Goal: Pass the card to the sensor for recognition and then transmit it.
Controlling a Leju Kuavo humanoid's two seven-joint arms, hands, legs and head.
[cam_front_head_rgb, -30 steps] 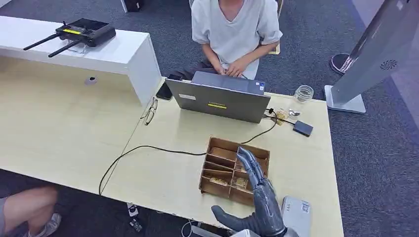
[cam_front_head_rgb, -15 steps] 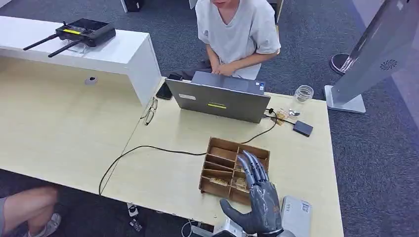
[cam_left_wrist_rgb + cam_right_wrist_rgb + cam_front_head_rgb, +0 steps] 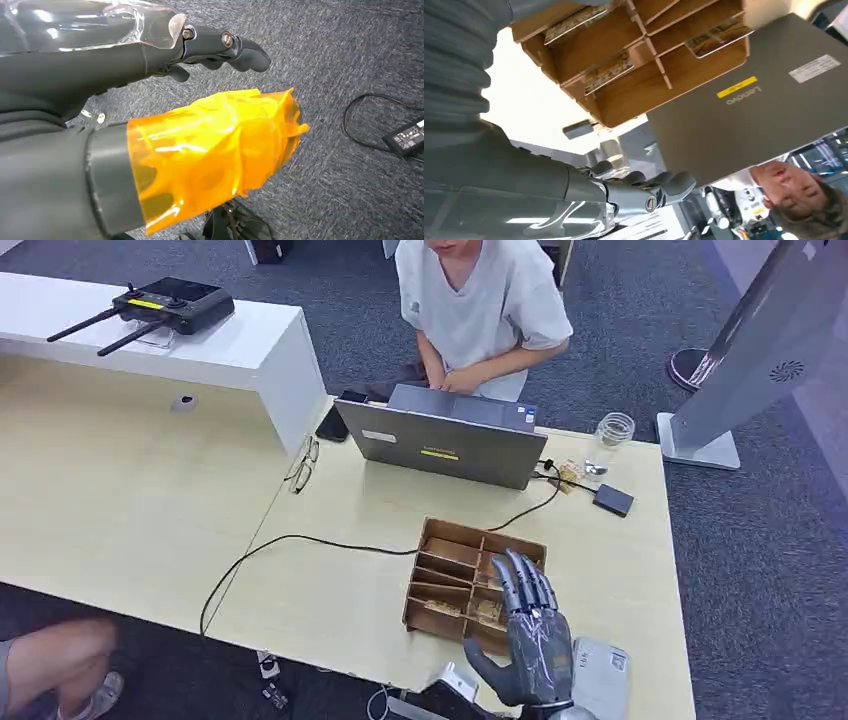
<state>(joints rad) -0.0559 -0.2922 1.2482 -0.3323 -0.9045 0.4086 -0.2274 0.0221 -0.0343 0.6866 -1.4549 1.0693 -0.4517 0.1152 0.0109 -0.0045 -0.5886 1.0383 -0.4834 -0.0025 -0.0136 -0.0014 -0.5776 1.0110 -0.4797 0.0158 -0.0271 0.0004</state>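
Right hand poised over the card box, nothing grasped yet.

The right hand [image 3: 533,640] hangs released, fingers spread, above the wooden divided box [image 3: 450,575] by the bench's [image 3: 330,590] near edge; cards [image 3: 487,611] lie flat in its slots. Flat cards may slip a grasp, or fingers catch a divider and shove the box. The left hand [image 3: 220,47] hangs released over the carpet.

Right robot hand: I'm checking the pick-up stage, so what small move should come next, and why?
Probably lower the right robot hand toward the box. It hovers open over the near right compartments and holds nothing, while cards lie in the slots. The task needs a card in hand before the sensor, so reaching down for one seems the next step.
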